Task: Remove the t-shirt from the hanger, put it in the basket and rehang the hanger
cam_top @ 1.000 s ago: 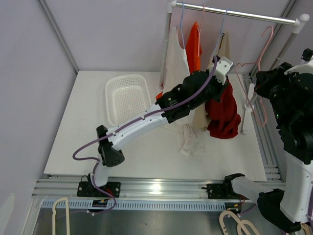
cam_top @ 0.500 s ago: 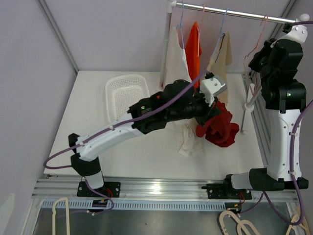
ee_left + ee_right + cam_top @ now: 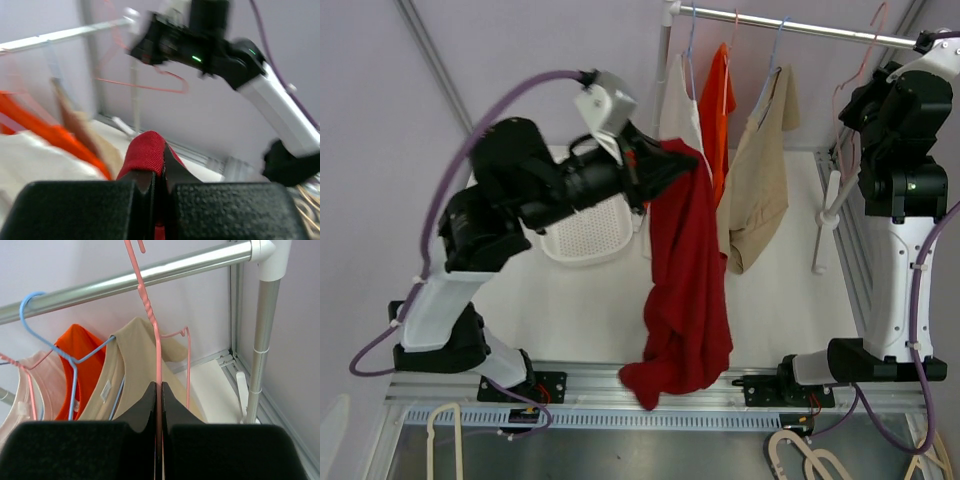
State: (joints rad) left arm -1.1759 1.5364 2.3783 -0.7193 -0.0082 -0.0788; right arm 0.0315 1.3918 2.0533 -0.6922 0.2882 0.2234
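Observation:
My left gripper (image 3: pixel 655 170) is shut on a dark red t-shirt (image 3: pixel 685 280) and holds it high over the table; the shirt hangs free, down past the table's front edge. In the left wrist view the red cloth (image 3: pixel 147 155) bulges up between my fingers. My right gripper (image 3: pixel 865 95) is shut on the wire of a bare pink hanger (image 3: pixel 156 340), held up by the rail (image 3: pixel 150 275) at the right. The hanger (image 3: pixel 868 50) carries no shirt.
On the rail (image 3: pixel 800 27) hang a cream shirt (image 3: pixel 675 110), an orange shirt (image 3: pixel 718 100) and a beige shirt (image 3: pixel 760 180). A white basket (image 3: pixel 585 230) sits on the table behind my left arm. A white post (image 3: pixel 825 215) stands at the right.
My left arm has swung up and to the left, carrying the red t-shirt off the hanger; it now hangs full length. My right gripper has moved the pink hanger toward the rail.

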